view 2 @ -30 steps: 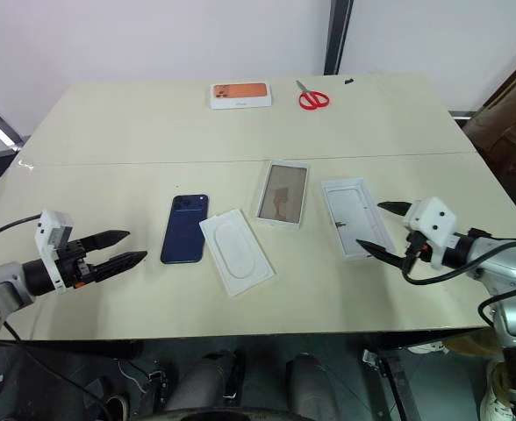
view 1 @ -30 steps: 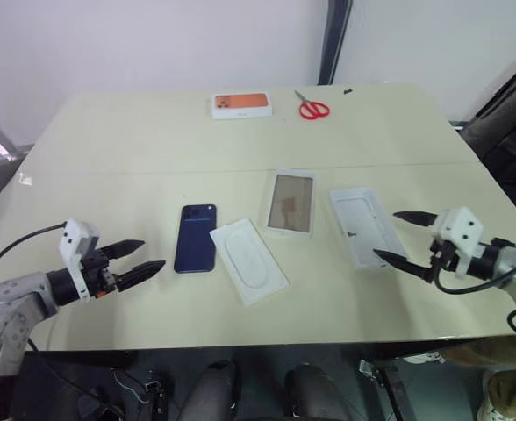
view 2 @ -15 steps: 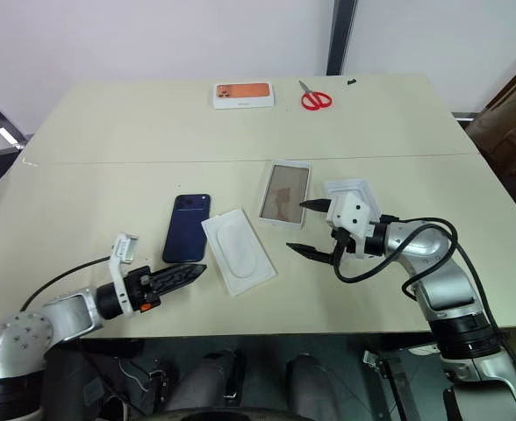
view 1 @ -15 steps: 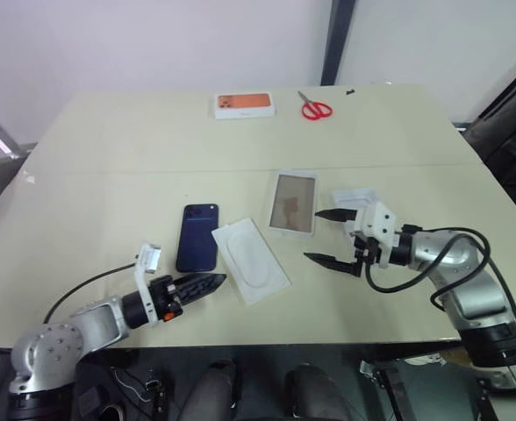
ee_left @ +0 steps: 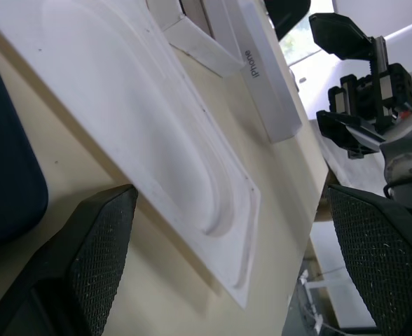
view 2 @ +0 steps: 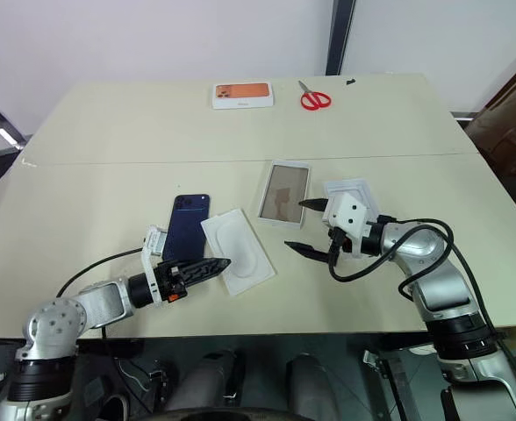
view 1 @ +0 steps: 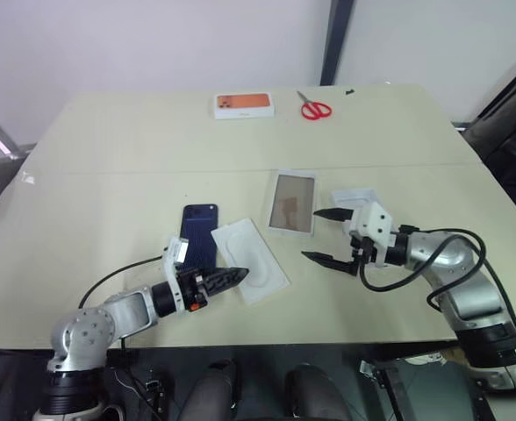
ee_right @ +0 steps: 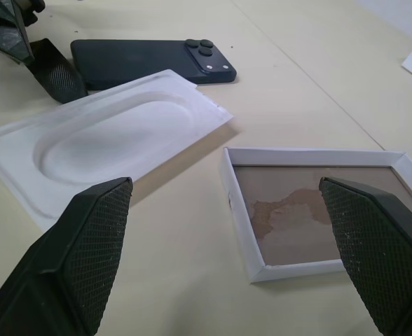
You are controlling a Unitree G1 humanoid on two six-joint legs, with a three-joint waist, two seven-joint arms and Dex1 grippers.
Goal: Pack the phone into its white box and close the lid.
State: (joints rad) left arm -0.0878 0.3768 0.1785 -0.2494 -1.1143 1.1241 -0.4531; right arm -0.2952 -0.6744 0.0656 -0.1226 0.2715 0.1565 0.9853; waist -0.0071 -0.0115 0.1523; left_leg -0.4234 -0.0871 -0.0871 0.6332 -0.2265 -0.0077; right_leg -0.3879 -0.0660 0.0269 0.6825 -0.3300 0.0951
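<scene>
Both our grippers stand wide and hold nothing: the left gripper (view 1: 227,279) lies low over the table (view 1: 109,167) at the near end of the phone (view 1: 198,235), its fingertips by the near edge of the insert (view 1: 249,260), and the right gripper (view 1: 321,235) hangs just right of the insert, with the box (view 1: 292,203) just beyond it. We see the phone lying back-up between our left arm and the insert, while the lid (view 1: 354,196) lies partly hidden behind our right gripper. An orange box (view 1: 243,104) and scissors (view 1: 313,108) lie at the far edge.
</scene>
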